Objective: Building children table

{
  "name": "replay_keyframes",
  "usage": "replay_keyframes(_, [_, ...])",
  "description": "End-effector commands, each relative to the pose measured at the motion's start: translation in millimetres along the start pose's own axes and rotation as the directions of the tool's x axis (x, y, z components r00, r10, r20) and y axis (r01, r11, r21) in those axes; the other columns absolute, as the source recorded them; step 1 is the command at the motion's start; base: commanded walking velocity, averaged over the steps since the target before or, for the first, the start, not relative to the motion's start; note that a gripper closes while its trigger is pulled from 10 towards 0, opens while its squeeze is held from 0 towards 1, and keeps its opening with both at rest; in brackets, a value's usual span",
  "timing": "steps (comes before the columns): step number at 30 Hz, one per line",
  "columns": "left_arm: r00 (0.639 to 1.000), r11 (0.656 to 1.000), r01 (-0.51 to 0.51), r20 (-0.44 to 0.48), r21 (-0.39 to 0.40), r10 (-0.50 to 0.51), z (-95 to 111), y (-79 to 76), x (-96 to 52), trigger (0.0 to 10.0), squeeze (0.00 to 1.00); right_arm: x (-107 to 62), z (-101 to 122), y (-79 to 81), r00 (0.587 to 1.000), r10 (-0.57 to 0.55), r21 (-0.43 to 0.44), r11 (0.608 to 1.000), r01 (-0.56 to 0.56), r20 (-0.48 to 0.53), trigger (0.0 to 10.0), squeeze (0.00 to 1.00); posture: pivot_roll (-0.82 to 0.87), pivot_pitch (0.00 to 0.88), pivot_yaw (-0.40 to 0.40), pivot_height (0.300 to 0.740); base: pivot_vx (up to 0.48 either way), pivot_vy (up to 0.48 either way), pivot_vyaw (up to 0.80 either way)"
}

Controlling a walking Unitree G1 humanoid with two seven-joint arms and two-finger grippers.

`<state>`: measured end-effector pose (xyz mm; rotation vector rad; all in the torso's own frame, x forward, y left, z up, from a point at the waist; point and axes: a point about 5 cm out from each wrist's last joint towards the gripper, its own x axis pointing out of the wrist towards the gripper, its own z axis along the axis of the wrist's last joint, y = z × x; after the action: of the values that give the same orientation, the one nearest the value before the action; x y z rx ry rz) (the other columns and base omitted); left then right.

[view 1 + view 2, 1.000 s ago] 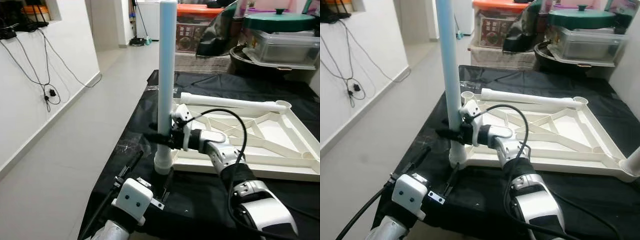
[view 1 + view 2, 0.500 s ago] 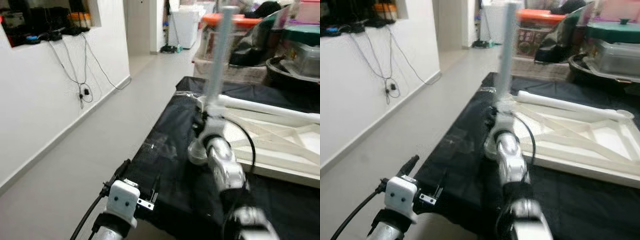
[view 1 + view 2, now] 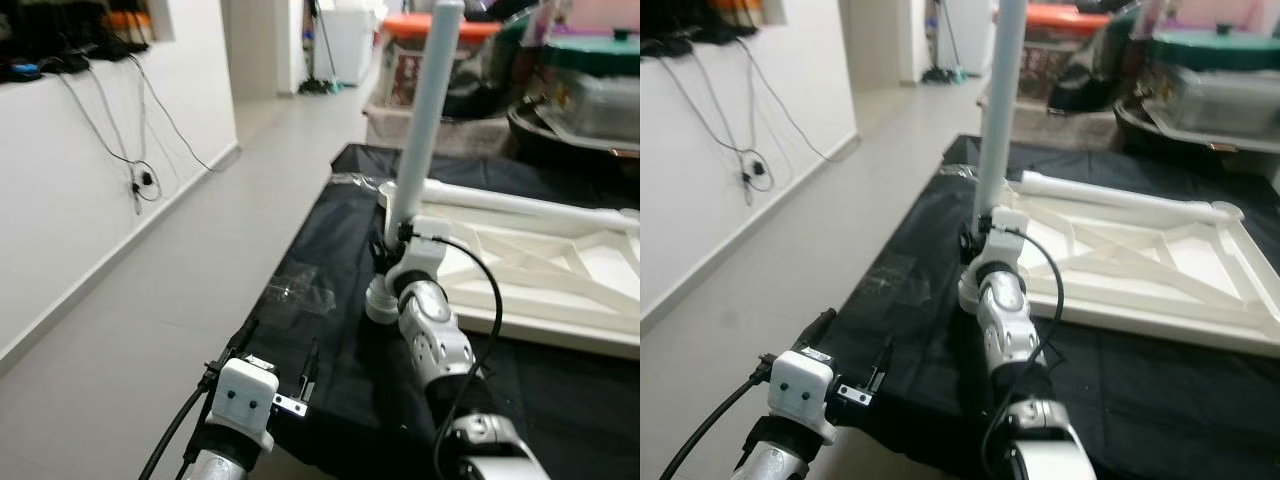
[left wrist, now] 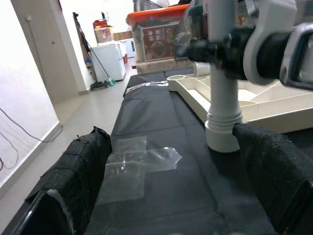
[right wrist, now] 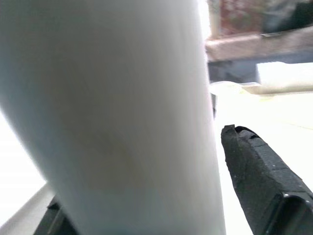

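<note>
One table leg stands upright at the tabletop's corner, clamped by the right claw; next, seat it. Left claw gapes empty nearby.

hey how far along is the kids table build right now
Early stage. Done: the tabletop lies underside up on the black cloth. In hand: the right end effector holds one pale blue leg upright at a corner. Left: a white leg lies loose on the tabletop; the left end effector is open, idle.
</note>
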<state>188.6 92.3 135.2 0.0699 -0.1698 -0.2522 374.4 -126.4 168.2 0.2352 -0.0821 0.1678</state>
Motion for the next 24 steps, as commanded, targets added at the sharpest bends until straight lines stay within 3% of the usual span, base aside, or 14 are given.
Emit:
replay_keyframes(1, [0.999, 1.000, -0.006, -0.034, -0.003, 0.006, -6.1, 0.2, -0.5, 10.0, 0.00, 4.7, 11.5, 6.4, 0.992, 0.123, 0.027, 0.992, -0.124, 0.031, 10.0, 0.00, 0.08, 0.000, -0.028, 0.740, 0.000, 0.000, 0.00])
replay_keyframes(2, [0.999, 1.000, -0.007, -0.033, -0.003, 0.007, -6.1, 0.2, -0.1, 10.0, 0.00, 5.8, 17.7, 8.5, 0.954, 0.299, 0.053, 0.952, -0.300, 0.024, 10.0, 0.00, 0.08, 0.000, -0.027, 0.740, 0.000, 0.000, 0.00])
replay_keyframes(5, [0.999, 1.000, -0.007, -0.033, -0.003, 0.007, -6.1, 0.3, 0.1, 10.0, 0.00, 5.2, 20.1, 9.3, 0.917, 0.399, 0.084, 0.914, -0.398, 0.013, 10.0, 0.00, 0.08, 0.000, -0.027, 0.740, 0.000, 0.000, 0.00])
replay_keyframes(8, [0.999, 1.000, -0.007, -0.031, 0.001, 0.007, -6.0, 0.7, 0.7, 10.0, 0.00, -2.6, 23.8, 9.4, 0.730, 0.682, 0.168, 0.725, -0.667, -0.047, 10.0, 0.00, 0.09, 0.000, -0.031, 0.740, 0.000, 0.000, 0.00])
replay_keyframes(10, [1.000, 1.000, -0.001, -0.024, 0.005, 0.001, -4.9, 0.6, 1.0, 10.0, 0.00, -12.1, 19.6, 11.7, 0.555, 0.823, 0.191, 0.568, -0.800, -0.122, 10.0, 0.00, 0.09, 0.000, -0.031, 0.740, 0.000, 0.000, 0.00])
replay_keyframes(12, [1.000, 1.000, -0.001, -0.024, 0.005, 0.001, -4.9, 0.6, 1.0, 10.0, 0.00, -12.1, 19.6, 11.7, 0.555, 0.823, 0.191, 0.568, -0.800, -0.122, 10.0, 0.00, 0.09, 0.000, -0.031, 0.740, 0.000, 0.000, 0.00])
replay_keyframes(13, [1.000, 1.000, 0.001, -0.022, 0.004, -0.001, -4.5, 0.3, 1.0, 10.0, 0.00, -17.0, 16.5, 12.5, 0.462, 0.872, 0.202, 0.487, -0.850, -0.159, 10.0, 0.00, 0.09, 0.000, -0.031, 0.740, 0.000, 0.000, 0.00])
replay_keyframes(15, [1.000, 1.000, 0.001, -0.022, 0.004, -0.001, -4.5, 0.3, 1.0, 10.0, 0.00, -17.0, 16.5, 12.5, 0.462, 0.872, 0.202, 0.487, -0.850, -0.159, 10.0, 0.00, 0.09, 0.000, -0.031, 0.740, 0.000, 0.000, 0.00])
replay_keyframes(17, [1.000, 1.000, 0.005, -0.020, -0.001, -0.005, -3.4, -0.1, 2.1, 10.0, 0.00, -25.9, 3.6, 15.4, 0.281, 0.918, 0.200, 0.342, -0.918, -0.281, 10.0, 0.00, 0.09, 0.000, -0.033, 0.740, 0.000, 0.000, 0.00])
replay_keyframes(18, [1.000, 1.000, 0.005, -0.020, -0.001, -0.005, -3.4, -0.1, 2.1, 10.0, 0.00, -25.9, 3.6, 15.4, 0.281, 0.918, 0.200, 0.342, -0.918, -0.281, 10.0, 0.00, 0.09, 0.000, -0.033, 0.740, 0.000, 0.000, 0.00])
replay_keyframes(19, [1.000, 1.000, 0.007, -0.019, -0.002, -0.007, -3.0, -0.2, 2.4, 10.0, 0.00, -26.6, -0.8, 17.5, 0.229, 0.917, 0.189, 0.300, -0.935, -0.326, 10.0, 0.00, 0.09, 0.000, -0.033, 0.740, 0.000, 0.000, 0.00])
replay_keyframes(21, [1.000, 1.000, 0.007, -0.018, -0.002, -0.007, -2.8, -0.2, 2.6, 10.0, 0.00, -26.1, -2.5, 19.2, 0.202, 0.915, 0.178, 0.277, -0.944, -0.350, 10.0, 0.00, 0.09, 0.000, -0.033, 0.740, 0.000, 0.000, 0.00])
replay_keyframes(22, [1.000, 1.000, 0.007, -0.017, -0.001, -0.007, -2.7, -0.2, 2.6, 10.0, 0.00, -21.9, -1.4, 21.5, 0.236, 0.909, 0.158, 0.304, -0.939, -0.344, 0.0, 0.00, 0.09, 0.000, -0.033, 0.740, 0.000, 0.000, 0.00])
replay_keyframes(24, [1.000, 1.000, 0.007, -0.017, 0.001, -0.007, -2.9, 0.1, 2.7, 10.0, 0.00, -20.6, -0.6, 22.4, 0.249, 0.908, 0.151, 0.313, -0.938, -0.336, 0.0, 0.00, 0.10, 0.000, -0.033, 0.740, 0.000, 0.000, 0.00])
